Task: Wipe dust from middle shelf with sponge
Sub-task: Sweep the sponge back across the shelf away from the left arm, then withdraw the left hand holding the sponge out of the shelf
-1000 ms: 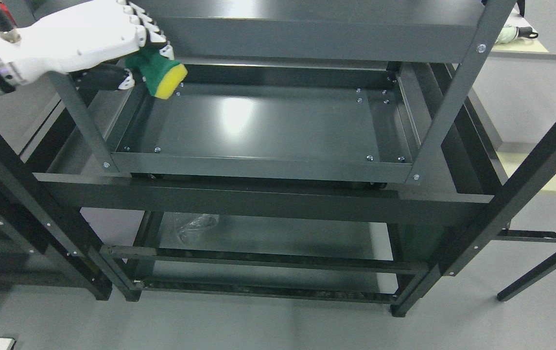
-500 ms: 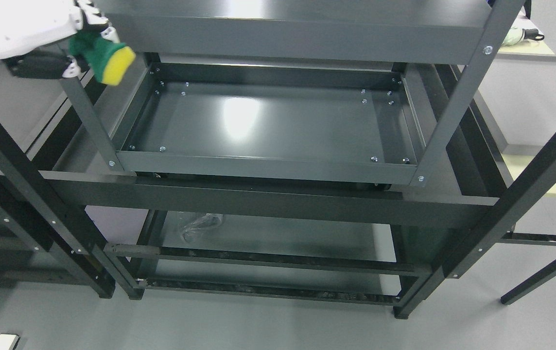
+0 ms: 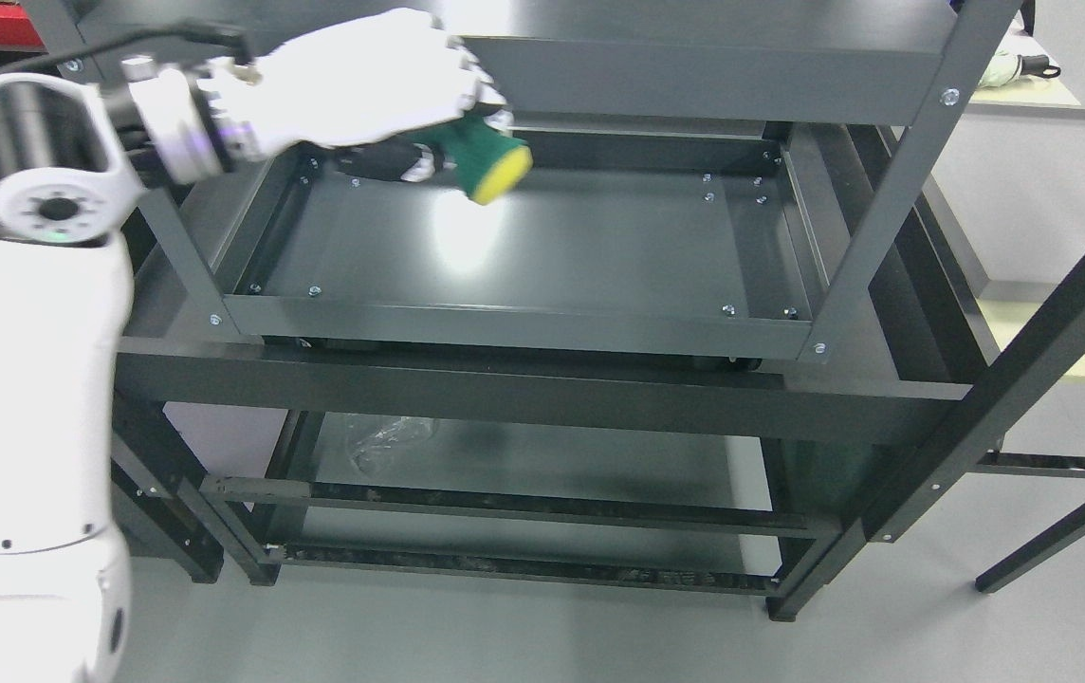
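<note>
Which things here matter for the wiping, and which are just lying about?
For the job:
sponge, held in the left hand
middle shelf

Lying about:
clear plastic wrap on the lower shelf
pale table at the right

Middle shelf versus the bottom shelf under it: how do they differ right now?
The middle shelf has the left robot hand holding the sponge over its rear part; the bottom shelf has no hand near it. The middle shelf's tray is bare with a bright glare, while the bottom shelf holds a crumpled clear plastic wrap. Both are dark grey metal.
</note>
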`<state>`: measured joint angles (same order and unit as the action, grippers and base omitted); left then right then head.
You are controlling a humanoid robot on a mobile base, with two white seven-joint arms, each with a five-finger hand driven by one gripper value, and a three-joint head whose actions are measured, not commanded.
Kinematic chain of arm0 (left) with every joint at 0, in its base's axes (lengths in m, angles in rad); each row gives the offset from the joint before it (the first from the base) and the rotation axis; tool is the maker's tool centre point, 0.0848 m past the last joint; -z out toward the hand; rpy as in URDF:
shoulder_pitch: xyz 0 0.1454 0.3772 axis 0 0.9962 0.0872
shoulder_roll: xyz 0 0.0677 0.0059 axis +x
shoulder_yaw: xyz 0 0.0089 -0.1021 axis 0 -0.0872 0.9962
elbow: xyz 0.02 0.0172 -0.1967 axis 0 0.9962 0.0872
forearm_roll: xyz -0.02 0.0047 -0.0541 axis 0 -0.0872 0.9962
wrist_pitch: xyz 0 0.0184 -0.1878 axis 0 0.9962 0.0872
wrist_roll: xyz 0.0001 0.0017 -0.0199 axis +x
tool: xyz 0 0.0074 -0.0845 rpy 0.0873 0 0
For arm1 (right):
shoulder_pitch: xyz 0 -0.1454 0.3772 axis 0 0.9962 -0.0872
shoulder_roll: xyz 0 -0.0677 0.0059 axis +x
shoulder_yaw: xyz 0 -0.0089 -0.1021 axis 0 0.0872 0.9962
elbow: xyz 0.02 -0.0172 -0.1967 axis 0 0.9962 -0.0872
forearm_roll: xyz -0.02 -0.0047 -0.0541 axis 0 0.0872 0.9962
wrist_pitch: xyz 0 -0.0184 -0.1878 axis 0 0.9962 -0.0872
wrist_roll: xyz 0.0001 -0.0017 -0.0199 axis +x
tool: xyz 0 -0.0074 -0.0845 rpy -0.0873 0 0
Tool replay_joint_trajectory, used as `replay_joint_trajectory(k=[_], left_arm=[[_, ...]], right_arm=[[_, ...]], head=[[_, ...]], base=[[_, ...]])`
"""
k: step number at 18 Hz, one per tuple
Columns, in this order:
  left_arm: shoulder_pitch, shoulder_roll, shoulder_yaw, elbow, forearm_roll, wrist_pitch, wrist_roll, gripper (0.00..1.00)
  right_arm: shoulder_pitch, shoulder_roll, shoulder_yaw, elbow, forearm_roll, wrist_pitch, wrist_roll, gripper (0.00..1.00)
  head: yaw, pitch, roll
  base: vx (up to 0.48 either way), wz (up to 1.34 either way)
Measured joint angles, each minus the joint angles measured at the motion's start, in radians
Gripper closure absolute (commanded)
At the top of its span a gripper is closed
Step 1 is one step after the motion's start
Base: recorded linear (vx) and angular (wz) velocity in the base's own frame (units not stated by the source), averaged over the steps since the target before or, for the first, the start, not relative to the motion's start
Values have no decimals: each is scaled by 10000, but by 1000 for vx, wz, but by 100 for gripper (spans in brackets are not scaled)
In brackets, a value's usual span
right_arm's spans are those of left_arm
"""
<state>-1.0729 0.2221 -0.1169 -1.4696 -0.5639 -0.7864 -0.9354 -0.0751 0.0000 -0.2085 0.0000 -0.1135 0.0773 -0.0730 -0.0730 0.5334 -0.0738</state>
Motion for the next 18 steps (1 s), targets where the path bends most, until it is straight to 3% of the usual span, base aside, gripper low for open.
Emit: replay_joint_trajectory(k=[7,12,16,18], left_arm=[[-71,-1086,-1120,36,-469,4,1848,100],[508,-1510,-1942,229,-437,11,4233,100],[1684,-1733,-3073,445,435,91,6490,100],[2359,-1819,-3638,541,1281,818,7627,100]], right_arm=[[0,0,0,0,0,0,0,0],[0,0,0,0,0,0,0,0],[0,0,0,0,0,0,0,0],[0,0,0,0,0,0,0,0]], head=[[0,-1,0],[0,-1,0],[0,-1,0],[0,-1,0]], base=[[0,0],[0,0],[0,0],[0,0]])
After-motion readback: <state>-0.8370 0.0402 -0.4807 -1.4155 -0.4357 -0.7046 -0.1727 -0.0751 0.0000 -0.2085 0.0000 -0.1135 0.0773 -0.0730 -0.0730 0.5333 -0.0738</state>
